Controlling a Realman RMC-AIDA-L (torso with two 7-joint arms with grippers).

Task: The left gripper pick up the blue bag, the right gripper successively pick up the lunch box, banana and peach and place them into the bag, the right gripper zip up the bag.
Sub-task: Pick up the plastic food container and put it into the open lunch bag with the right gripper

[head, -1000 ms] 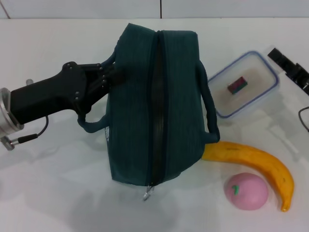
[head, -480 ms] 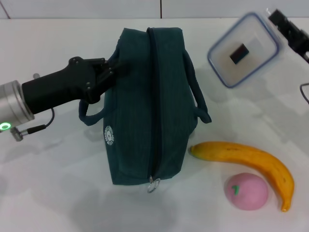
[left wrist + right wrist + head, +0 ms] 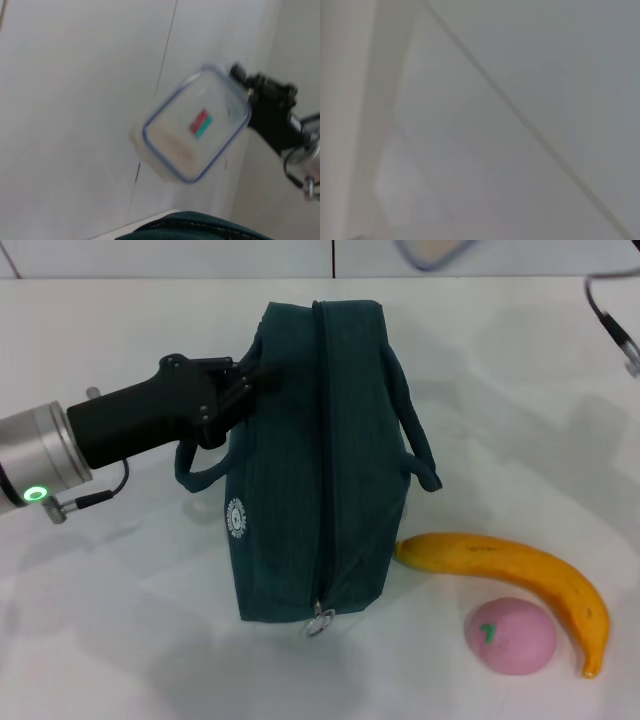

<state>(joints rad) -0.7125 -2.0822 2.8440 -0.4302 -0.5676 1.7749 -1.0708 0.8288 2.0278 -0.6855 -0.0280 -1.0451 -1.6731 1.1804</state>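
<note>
Two tools are busy at once. From the left of the head view, the left tool point(image 3: 258, 383) is clamped on the near handle at the upper left side of the blue bag point(image 3: 320, 460), which stands on the white desk point(image 3: 500, 420) in the middle of the frame with its long zip running top to bottom. The zip is undone, its ring pull at the lower end, though its edges have fallen together.

The lunch box point(image 3: 192, 131) is up in the air: the left wrist view shows it tilted against the wall, held at one corner by the right tool point(image 3: 245, 92), whose black fingers are closed on its rim. In the head view only a sliver of the box shows at the top edge.

The banana point(image 3: 515, 580) lies at the lower right of the desk, one end just beside the bag, with the peach point(image 3: 510, 636) tucked under its curve, very near it.

I'd judge the box stiff and light but smooth, so a corner hold may let it swing or slip; it wants lowering flat. The bag is soft cloth and will sag, so the handle hold steadies it rather than props the mouth. The banana is best taken across its middle and the peach gently, around its widest part, as it may roll.
</note>
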